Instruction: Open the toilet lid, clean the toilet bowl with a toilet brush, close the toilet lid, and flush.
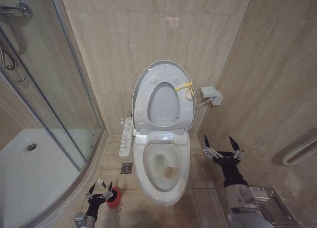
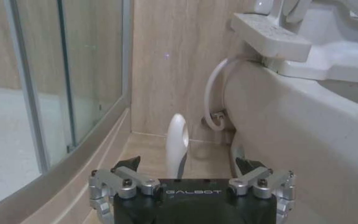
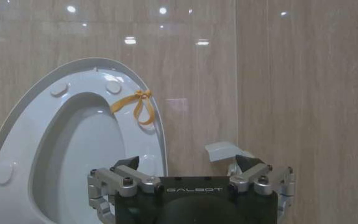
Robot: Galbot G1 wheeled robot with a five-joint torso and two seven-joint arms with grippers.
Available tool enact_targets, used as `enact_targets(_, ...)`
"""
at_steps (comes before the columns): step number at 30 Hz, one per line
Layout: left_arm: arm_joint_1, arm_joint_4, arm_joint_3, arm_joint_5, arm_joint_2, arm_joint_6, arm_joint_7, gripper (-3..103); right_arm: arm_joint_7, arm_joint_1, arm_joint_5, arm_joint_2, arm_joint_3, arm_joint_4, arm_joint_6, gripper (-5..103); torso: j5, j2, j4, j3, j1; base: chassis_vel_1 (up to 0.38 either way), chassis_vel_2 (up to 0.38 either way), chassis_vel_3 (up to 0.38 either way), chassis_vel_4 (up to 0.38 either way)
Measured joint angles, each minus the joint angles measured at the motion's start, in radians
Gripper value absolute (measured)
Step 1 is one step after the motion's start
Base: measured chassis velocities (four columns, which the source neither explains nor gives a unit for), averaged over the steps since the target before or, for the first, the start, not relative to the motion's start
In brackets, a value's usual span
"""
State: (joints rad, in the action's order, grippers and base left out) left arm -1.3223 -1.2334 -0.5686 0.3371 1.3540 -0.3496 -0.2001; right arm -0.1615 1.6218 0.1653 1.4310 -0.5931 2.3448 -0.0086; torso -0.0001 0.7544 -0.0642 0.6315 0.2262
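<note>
The lid (image 1: pixel 163 96) stood raised against the tiled wall behind the bowl (image 1: pixel 161 163), the seat lifted with it, a yellow tie (image 1: pixel 186 87) knotted at its rim on the robot's right. The bowl lay uncovered, its button panel (image 1: pixel 127 137) running along the side toward the shower. The left end effector (image 1: pixel 99 192) hung low over the floor at the bowl's left, its fingers spread, with the brush (image 1: pixel 101 182) handle rising between them; I could not tell whether they touched it. In the left wrist view the white handle (image 2: pixel 176 148) stood upright between the two spread fingertips, the bowl wall (image 2: pixel 291 126) close beside it. The red holder (image 1: pixel 114 198) sat on the floor just beside this end effector, near the bowl's foot. The right end effector (image 1: pixel 221 151) hovered at the bowl's right, near the wall and apart from the rim, fingers wide and holding nothing. Its wrist view faced the raised lid (image 3: pixel 73 154) and the tie (image 3: pixel 138 103), which lay beyond the fingertips without contact.
</note>
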Motion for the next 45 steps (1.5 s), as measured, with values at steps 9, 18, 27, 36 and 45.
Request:
enact_targets(9,0.049,0.095,0.001,-0.001,-0.009,-0.049,-0.067,100,0.000,0.000,0.000,0.000,0.000,0.000,0.000,100,0.0000,0.000,0.0001,0.000,0.000,0.000,0.000,0.000,0.000)
enact_targets(18,0.069,0.110,-0.002,-0.012,-0.015,-0.056,-0.105,86,0.000,0.000,0.000,0.000,0.000,0.000,0.000,100,0.0001,0.000,0.0000,0.000,0.000,0.000,0.000,0.000,0.000)
enact_targets(27,0.084,0.146,-0.007,-0.014,-0.020,-0.069,-0.130,59,0.000,0.000,0.000,0.000,0.000,0.000,0.000,100,0.0001,0.000,0.0001,0.000,0.000,0.000,0.000,0.000,0.000)
enact_targets(36,0.088,0.151,-0.016,-0.018,-0.030,-0.071,-0.141,32,0.000,0.000,0.000,0.000,0.000,0.000,0.000,100,0.0002,0.000,0.0001,0.000,0.000,0.000,0.000,0.000,0.000)
enact_targets(45,0.072,0.118,-0.020,-0.021,-0.031,-0.082,-0.145,19,0.000,0.000,0.000,0.000,0.000,0.000,0.000,100,0.0001,0.000,0.0001,0.000,0.000,0.000,0.000,0.000,0.000)
